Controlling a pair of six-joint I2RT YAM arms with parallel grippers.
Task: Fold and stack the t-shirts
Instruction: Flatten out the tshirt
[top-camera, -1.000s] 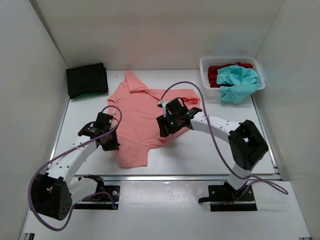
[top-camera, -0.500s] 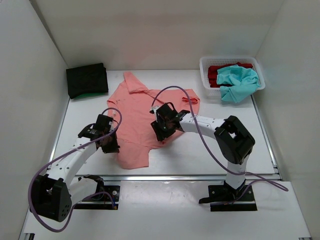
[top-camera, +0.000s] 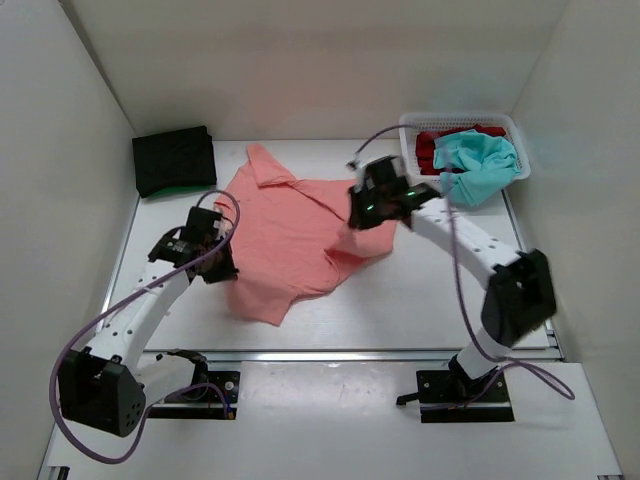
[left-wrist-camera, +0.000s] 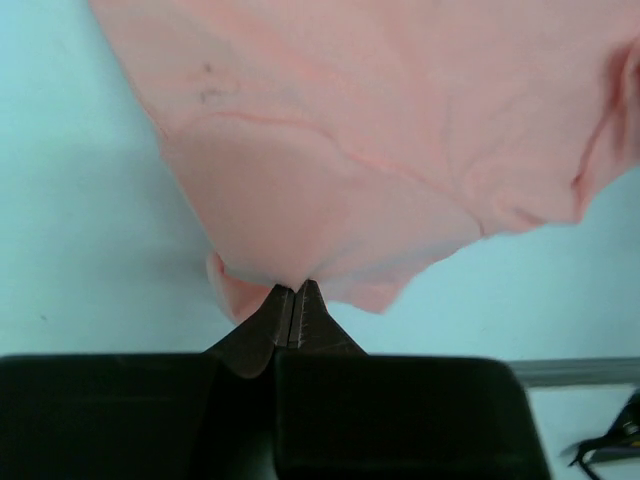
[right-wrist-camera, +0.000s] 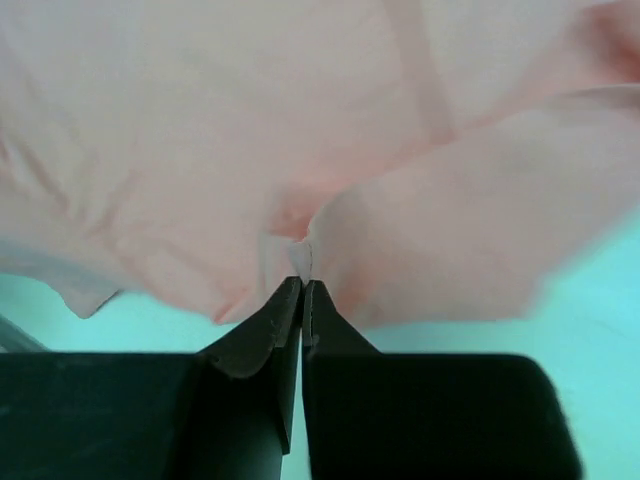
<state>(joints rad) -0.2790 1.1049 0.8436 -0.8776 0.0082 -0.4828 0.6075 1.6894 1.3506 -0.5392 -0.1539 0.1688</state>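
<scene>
A salmon-pink t-shirt (top-camera: 290, 230) lies spread in the middle of the table, lifted at two edges. My left gripper (top-camera: 222, 268) is shut on its left hem, seen as pink cloth (left-wrist-camera: 330, 150) pinched at the tips (left-wrist-camera: 295, 290). My right gripper (top-camera: 362, 218) is shut on the shirt's right side, where cloth (right-wrist-camera: 200, 150) bunches at the tips (right-wrist-camera: 302, 282). A folded black t-shirt (top-camera: 174, 158) with a green edge below it (top-camera: 178, 189) lies at the back left. A teal t-shirt (top-camera: 478, 162) and a red t-shirt (top-camera: 428, 146) sit in the basket.
The white mesh basket (top-camera: 408, 152) stands at the back right. White walls close in the table on three sides. The metal rail of the table's near edge (top-camera: 400, 352) runs in front of the arm bases.
My right gripper closed on the pink shirt and carried that side up and to the back right. The left gripper moved slightly back, lifting the left hem. The shirt is more stretched.
</scene>
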